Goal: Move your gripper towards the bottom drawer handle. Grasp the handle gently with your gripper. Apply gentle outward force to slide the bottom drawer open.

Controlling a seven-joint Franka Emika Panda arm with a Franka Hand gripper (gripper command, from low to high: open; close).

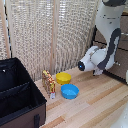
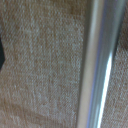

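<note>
Drawer handle [image 2: 97, 65] close before the wrist camera, bowls and black case well apart; hand wide open.

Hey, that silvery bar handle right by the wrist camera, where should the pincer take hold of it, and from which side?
Probably the plain straight stretch of the bar handle, coming squarely at the brown surface behind it and closing across the bar's thin width. The bar is narrow, rounded and even along its length. Its ends are out of view.

You see a bulky, glossy white robot arm [image 1: 106, 30] with rounded segments, dark grey joint bands and a black-faced round end.
</note>
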